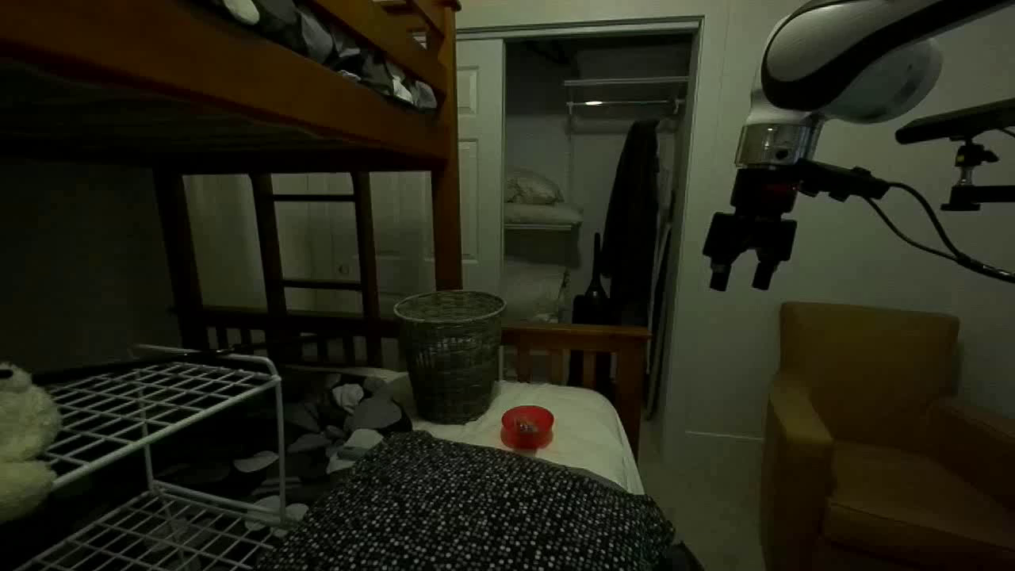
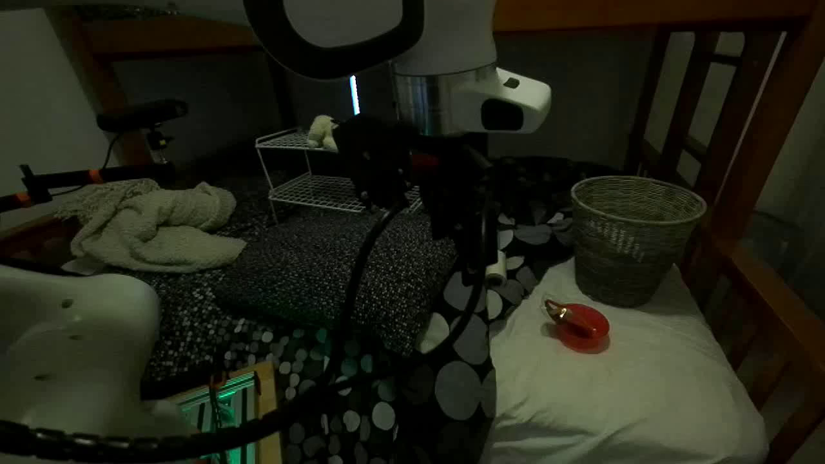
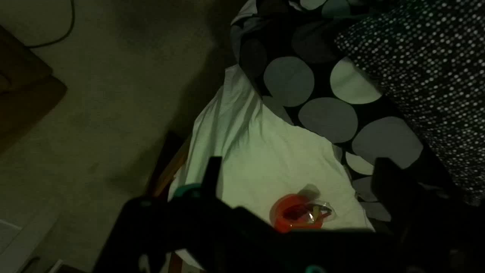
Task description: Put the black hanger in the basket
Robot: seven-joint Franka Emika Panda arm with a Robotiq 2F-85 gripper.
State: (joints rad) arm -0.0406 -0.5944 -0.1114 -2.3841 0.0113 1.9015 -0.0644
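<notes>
The basket, a dark woven-looking round bin (image 1: 450, 365), stands upright on the white end of the bed. It also shows in an exterior view (image 2: 631, 258), and its mouth is open upward. It is out of the wrist view. A thin dark rod (image 1: 226, 350) lies along the top of the white wire rack; it looks like the black hanger, but it is dim and its full shape cannot be told. My gripper (image 1: 741, 277) is open and empty, high up to the right of the basket. In the wrist view its fingers (image 3: 299, 161) are wide apart above the white sheet.
A red bowl (image 1: 526, 428) with a clear-wrapped item sits in front of the basket. The white wire rack (image 1: 279, 444) holds a pale stuffed toy (image 1: 24, 444). A dotted black pillow (image 1: 476, 507) lies nearby. A bunk post (image 1: 446, 230) and an armchair (image 1: 864, 381) stand around.
</notes>
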